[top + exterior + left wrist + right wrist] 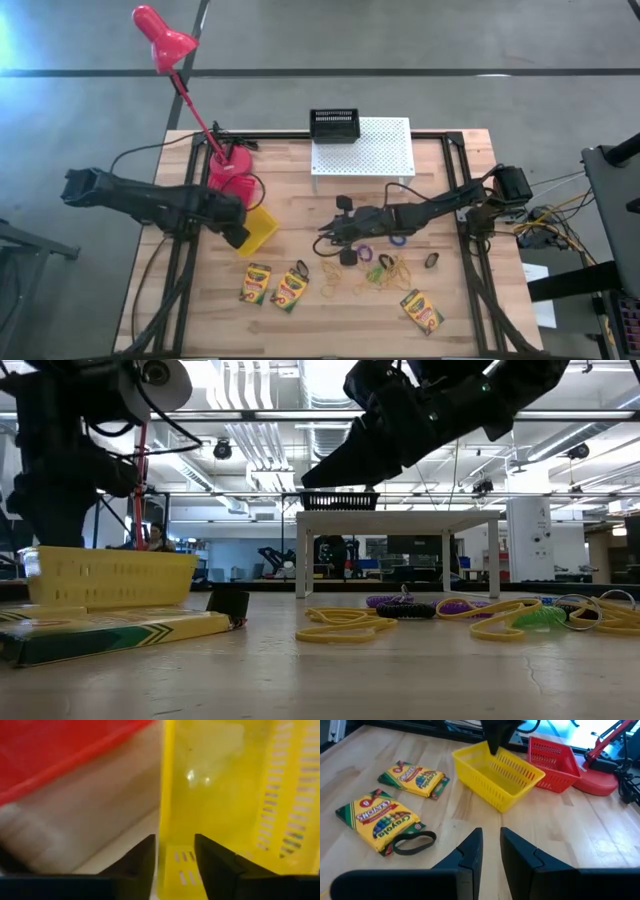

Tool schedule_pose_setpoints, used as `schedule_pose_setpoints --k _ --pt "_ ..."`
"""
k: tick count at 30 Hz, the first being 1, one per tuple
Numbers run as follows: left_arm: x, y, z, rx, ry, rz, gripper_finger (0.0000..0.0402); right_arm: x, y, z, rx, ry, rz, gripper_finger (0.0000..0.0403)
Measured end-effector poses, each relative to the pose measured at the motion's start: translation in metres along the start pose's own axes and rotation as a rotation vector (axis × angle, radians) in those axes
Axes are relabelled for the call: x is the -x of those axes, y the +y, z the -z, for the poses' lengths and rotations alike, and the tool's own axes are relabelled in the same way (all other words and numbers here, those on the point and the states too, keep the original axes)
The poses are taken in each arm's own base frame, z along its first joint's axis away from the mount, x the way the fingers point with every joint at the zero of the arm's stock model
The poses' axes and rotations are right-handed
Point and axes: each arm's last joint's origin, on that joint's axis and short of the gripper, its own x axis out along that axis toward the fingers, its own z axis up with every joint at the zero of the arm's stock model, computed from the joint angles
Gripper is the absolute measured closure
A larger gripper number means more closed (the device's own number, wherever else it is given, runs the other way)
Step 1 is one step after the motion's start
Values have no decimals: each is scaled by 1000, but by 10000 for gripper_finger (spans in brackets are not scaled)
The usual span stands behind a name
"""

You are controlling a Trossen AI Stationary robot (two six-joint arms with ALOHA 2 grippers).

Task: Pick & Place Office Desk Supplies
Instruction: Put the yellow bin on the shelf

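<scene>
Presently on the wooden table (330, 320): yellow basket (260, 231), resting on the boards just beside the red basket (554, 762), which sits against the red lamp base (228, 163); left gripper (238, 233) at the yellow basket's near wall, fingers (137, 865) parted a little with the wall's rim standing in the gap between them, contact with the wall not discernible. Two crayon boxes (257, 284) and (290, 288), flat and side by side, near the yellow basket toward the table's front edge; third crayon box (422, 311) flat, well apart on the right side. Black ring (414, 843) lying against one of the paired boxes. Loose heap of tan rubber bands (385, 275) and small purple rings (366, 250) mid-table. Right gripper (340, 232) raised above that heap, fingers (470, 852) nearly together, nothing between them. Black basket (334, 125) standing on the white perforated riser (365, 148) at the table's back
</scene>
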Motion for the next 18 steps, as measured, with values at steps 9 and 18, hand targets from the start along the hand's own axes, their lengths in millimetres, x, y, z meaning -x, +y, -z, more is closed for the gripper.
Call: schedule_pose_setpoints --k 9,18 --pt "-8 -21 -14 -153 -106 172 388 -2 -5 -16 -36 -42 -57 334" --pt "-19 -66 -46 -481 -115 138 388 -9 -29 -39 -135 160 -92 246"
